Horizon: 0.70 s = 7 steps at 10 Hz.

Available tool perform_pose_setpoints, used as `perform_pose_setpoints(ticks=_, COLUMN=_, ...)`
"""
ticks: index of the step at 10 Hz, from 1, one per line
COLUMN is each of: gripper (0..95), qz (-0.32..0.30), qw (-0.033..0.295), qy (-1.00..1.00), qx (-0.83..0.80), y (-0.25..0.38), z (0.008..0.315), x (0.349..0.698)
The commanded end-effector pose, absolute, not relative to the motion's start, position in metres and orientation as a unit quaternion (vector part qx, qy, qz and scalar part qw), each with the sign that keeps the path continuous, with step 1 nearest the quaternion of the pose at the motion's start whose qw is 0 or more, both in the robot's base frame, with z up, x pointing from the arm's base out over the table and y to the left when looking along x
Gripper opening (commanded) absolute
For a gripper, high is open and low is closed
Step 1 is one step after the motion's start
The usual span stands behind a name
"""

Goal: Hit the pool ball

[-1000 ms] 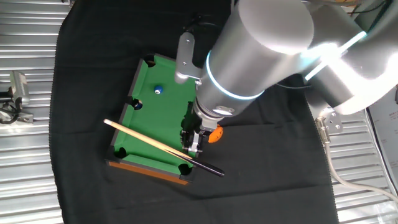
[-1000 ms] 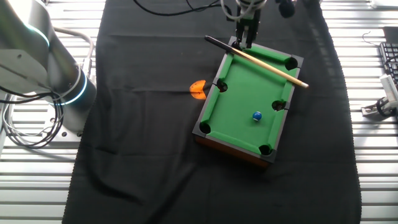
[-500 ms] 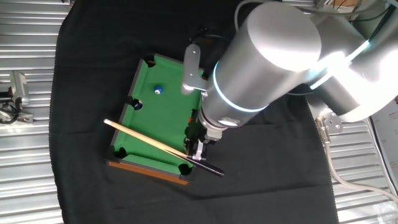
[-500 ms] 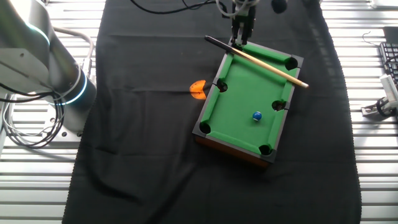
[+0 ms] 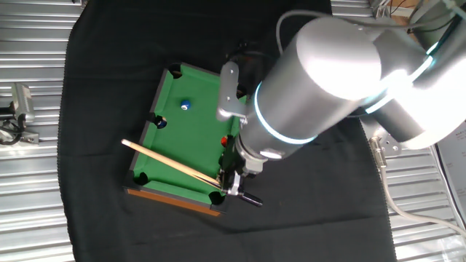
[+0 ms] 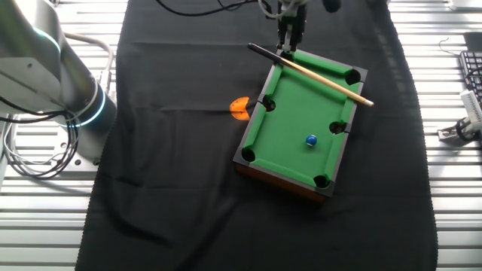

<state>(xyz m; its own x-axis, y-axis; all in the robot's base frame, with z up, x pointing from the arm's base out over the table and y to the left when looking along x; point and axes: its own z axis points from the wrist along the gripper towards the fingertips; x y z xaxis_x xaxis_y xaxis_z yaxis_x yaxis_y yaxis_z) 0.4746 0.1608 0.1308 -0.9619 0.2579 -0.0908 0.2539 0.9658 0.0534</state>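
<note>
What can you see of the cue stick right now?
The cue stick is a thin straight rod, pale wood-coloured along most of its length with a dark butt end. It lies diagonally across one end of the toy pool table, resting on its rails, both ends overhanging. The gripper sits at the dark butt end; actual contact is unclear.
</note>
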Motion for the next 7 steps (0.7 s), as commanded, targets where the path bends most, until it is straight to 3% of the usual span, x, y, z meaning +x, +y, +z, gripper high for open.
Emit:
perform_pose_setpoints(ticks=1, gripper=0.0, qz=0.018, qw=0.050, qy=0.990, qx=0.129, y=0.1633, z=0.1286, x=0.4759)
perform_pose_setpoints(ticks=7, gripper=0.0, qz=0.018, qw=0.045, qy=0.990, qx=0.129, y=0.1627, z=0.1242, x=0.4774)
